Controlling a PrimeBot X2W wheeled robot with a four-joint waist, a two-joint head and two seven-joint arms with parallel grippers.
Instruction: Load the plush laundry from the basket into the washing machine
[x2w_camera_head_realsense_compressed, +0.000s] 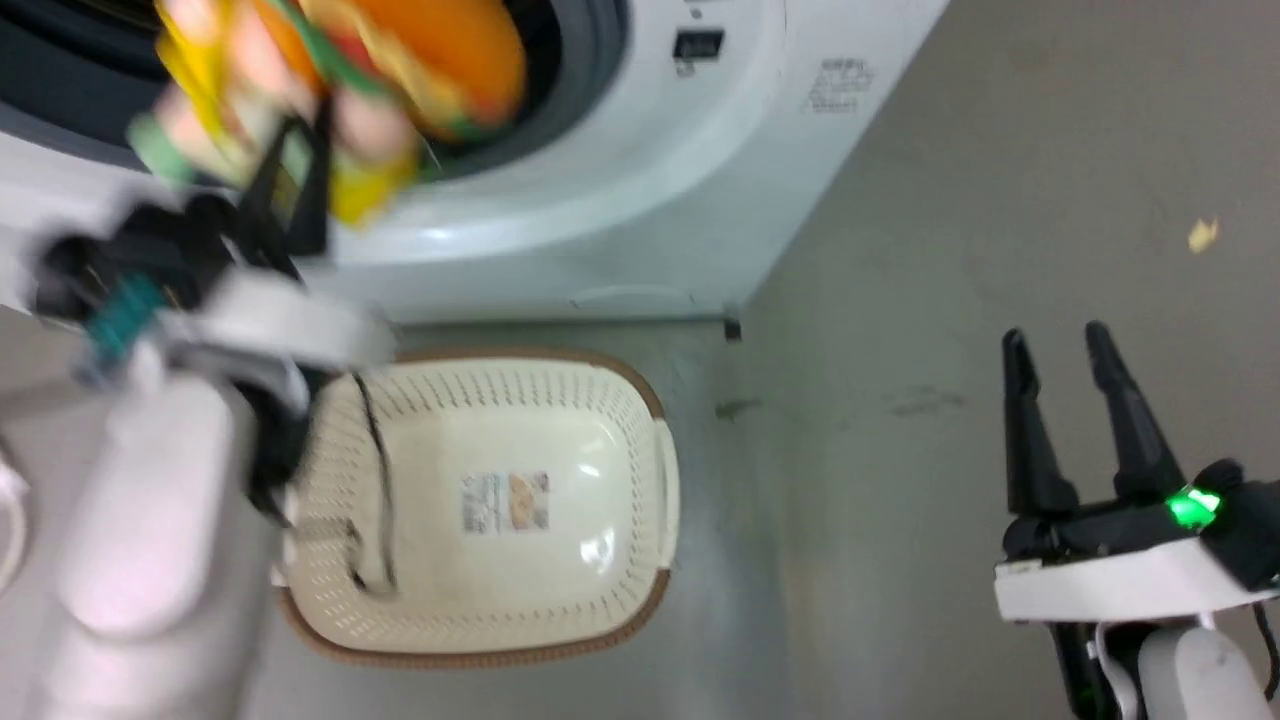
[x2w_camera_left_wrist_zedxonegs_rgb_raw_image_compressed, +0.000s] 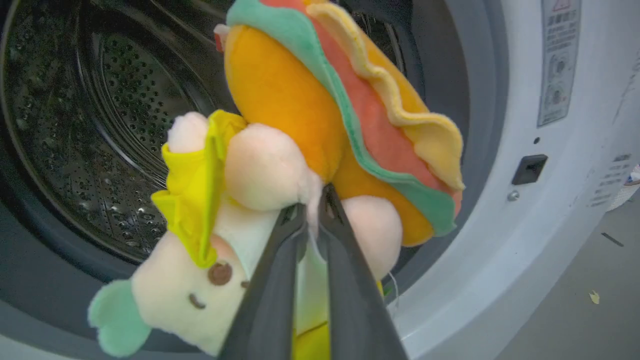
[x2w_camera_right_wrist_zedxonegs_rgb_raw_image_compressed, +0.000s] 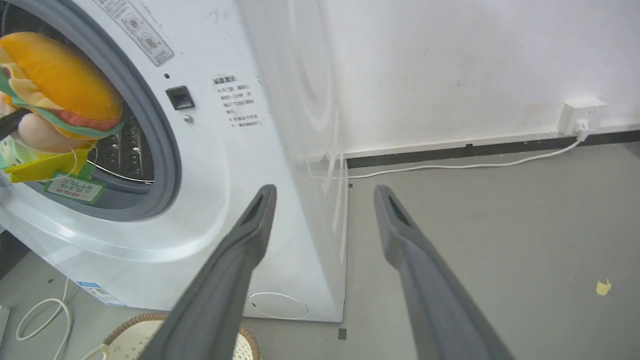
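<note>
- Left gripper (x2w_camera_left_wrist_zedxonegs_rgb_raw_image_compressed: 312, 200): jaws pinched nearly together on the plush laundry. The fingertips nip a fold of pale fabric at the seam where the two toys meet.
- Orange bun (x2w_camera_left_wrist_zedxonegs_rgb_raw_image_compressed: 280, 95): sits straight ahead of the fingertips and a little above them. Its long axis lies slantwise across the line of the fingers, with the layered edge to the fingers' right.
- Pale plush piece (x2w_camera_left_wrist_zedxonegs_rgb_raw_image_compressed: 200, 280): hangs below and to the left of the fingertips, alongside the fingers, face towards the wrist.
- Washing machine (x2w_camera_right_wrist_zedxonegs_rgb_raw_image_compressed: 240, 175): door opening directly ahead of the left gripper. The bundle is at the mouth, in front of the grey gasket (x2w_camera_right_wrist_zedxonegs_rgb_raw_image_compressed: 165, 150).
- Drum (x2w_camera_left_wrist_zedxonegs_rgb_raw_image_compressed: 100, 125): lies beyond the toys and off to the fingers' left. I cannot tell whether the bun has crossed the gasket lip.
- Key relation (my judgement): the drum is forward along the fingers' own line, so the coming move looks like a straight push ahead, then a release. Risk: the low-hanging pale piece may catch on the lower lip.
- Basket (x2w_camera_head_realsense_compressed: 600, 400): on the floor below and behind the left gripper, in front of the machine. Its bottom and label sticker are showing.
- Right gripper (x2w_camera_head_realsense_compressed: 1054, 335): fingers spread wide, holding nothing, well apart to the right over bare floor (x2w_camera_head_realsense_compressed: 950, 150). The left arm is plainly the nearer one.
</note>
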